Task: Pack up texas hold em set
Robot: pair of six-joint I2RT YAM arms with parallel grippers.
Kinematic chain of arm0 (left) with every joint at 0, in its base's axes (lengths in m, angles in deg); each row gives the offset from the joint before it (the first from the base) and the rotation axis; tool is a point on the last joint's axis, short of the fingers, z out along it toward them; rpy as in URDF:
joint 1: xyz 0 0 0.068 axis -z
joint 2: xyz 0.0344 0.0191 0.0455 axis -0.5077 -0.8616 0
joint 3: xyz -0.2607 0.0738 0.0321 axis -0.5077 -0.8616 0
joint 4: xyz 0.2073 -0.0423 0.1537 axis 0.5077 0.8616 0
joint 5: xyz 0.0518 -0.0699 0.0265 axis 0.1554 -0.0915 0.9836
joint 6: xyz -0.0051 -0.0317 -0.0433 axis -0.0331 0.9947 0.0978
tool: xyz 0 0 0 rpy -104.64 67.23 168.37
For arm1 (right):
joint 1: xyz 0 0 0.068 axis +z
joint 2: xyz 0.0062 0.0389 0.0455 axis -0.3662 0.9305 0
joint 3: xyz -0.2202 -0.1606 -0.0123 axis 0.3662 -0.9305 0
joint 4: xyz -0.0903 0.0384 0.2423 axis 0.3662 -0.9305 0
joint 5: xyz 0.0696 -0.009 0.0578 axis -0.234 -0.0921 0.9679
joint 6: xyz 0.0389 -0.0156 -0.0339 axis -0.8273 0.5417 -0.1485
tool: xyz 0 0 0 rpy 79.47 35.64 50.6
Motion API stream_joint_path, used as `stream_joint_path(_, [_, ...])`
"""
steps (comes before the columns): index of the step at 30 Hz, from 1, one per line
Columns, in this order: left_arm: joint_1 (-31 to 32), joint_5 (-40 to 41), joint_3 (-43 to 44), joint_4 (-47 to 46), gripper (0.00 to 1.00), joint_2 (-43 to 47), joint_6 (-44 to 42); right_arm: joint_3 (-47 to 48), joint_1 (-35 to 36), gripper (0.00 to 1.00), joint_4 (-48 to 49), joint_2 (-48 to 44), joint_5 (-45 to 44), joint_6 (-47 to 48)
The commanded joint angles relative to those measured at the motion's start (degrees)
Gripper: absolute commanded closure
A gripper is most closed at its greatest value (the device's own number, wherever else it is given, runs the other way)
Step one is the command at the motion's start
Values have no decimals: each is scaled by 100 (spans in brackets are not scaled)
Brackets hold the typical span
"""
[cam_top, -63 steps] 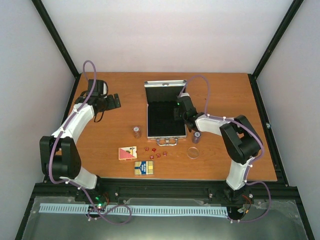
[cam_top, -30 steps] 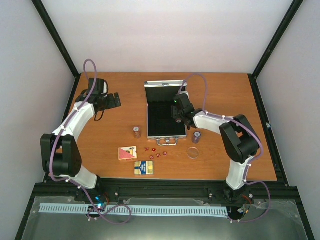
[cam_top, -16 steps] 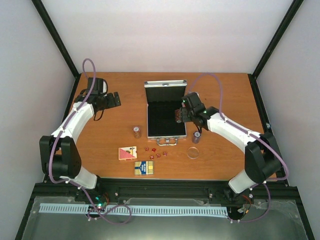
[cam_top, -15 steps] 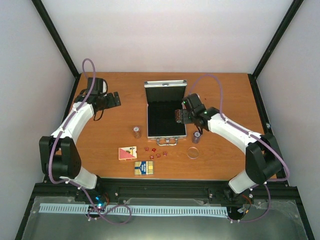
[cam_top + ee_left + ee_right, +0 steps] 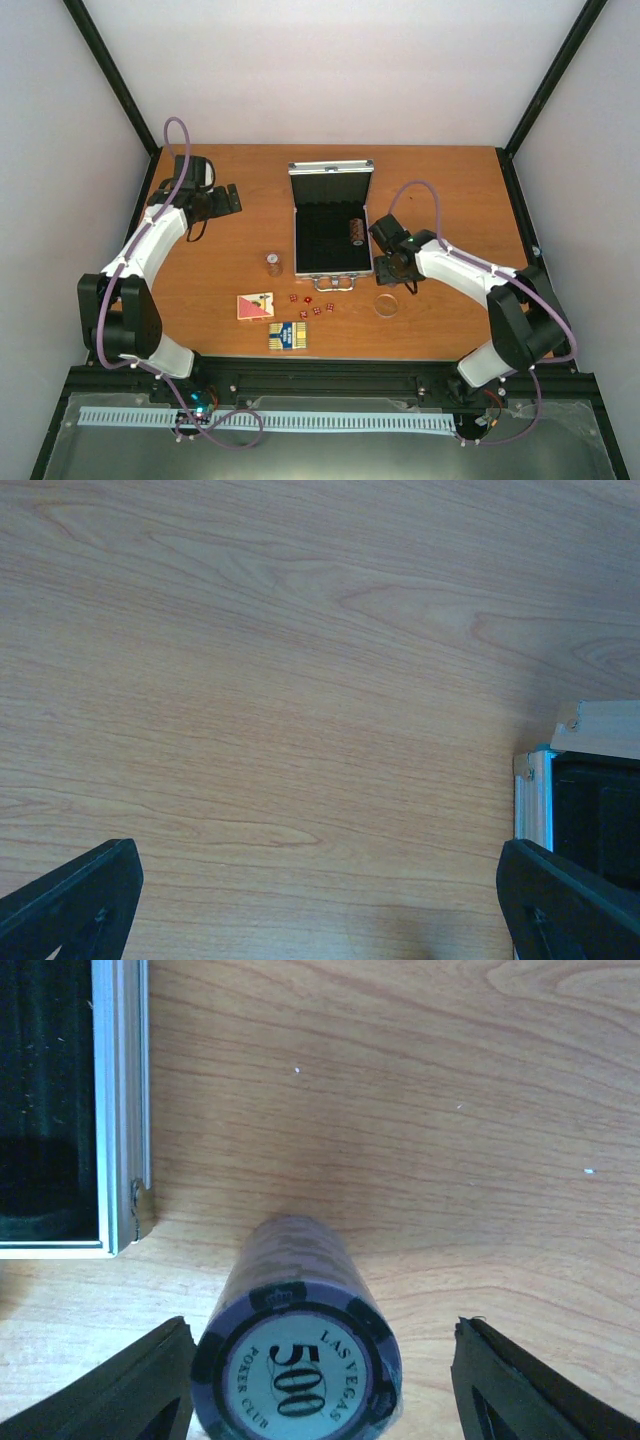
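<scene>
The silver case [image 5: 330, 262] lies open mid-table, black lining up, with one brownish chip stack [image 5: 353, 231] on its side in the right half. My right gripper [image 5: 394, 268] hangs open just right of the case's front corner, straddling an upright purple "500" chip stack [image 5: 298, 1360]. That stack stands between the fingers [image 5: 150, 1385], close to the left one, ungripped. Another chip stack [image 5: 273, 263] stands left of the case. Two card decks [image 5: 255, 306] [image 5: 288, 335], red dice [image 5: 311, 305] and a clear disc [image 5: 386, 305] lie in front. My left gripper [image 5: 218, 200] is open at the far left.
The left wrist view shows bare wood between wide fingers [image 5: 70, 900], with the case's aluminium edge [image 5: 535, 800] at the right. The case's front right corner [image 5: 120, 1110] sits just left of the purple stack. A black frame rail [image 5: 330, 380] runs along the near table edge.
My right gripper let go of the brownish chip stack, which now lies in the case, then drew back and right to hang over the purple stack. The left arm stayed put.
</scene>
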Motion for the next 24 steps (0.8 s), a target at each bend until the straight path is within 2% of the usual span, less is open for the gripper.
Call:
stream_joint_path(1, [20, -17, 45, 55, 0, 111, 18, 13, -3, 30, 72, 240, -55, -32])
stream_joint_path(5, [23, 0, 23, 59, 0, 117, 4, 76, -70, 34, 197, 499, 17, 46])
stream_joint_path(8, [20, 19, 14, 58, 0, 107, -16, 166, -89, 40, 232, 597, 21, 93])
stream_joint_path(12, [27, 37, 14, 46, 0, 79, -19, 254, -109, 66, 209, 636, 16, 151])
stream_joint_path(18, [22, 45, 1, 33, 0, 58, -37, 274, -108, 96, 109, 424, 185, 230])
stream_joint_path(24, [24, 56, -36, 27, 0, 62, -75, 450, -108, 97, 176, -427, 396, 289])
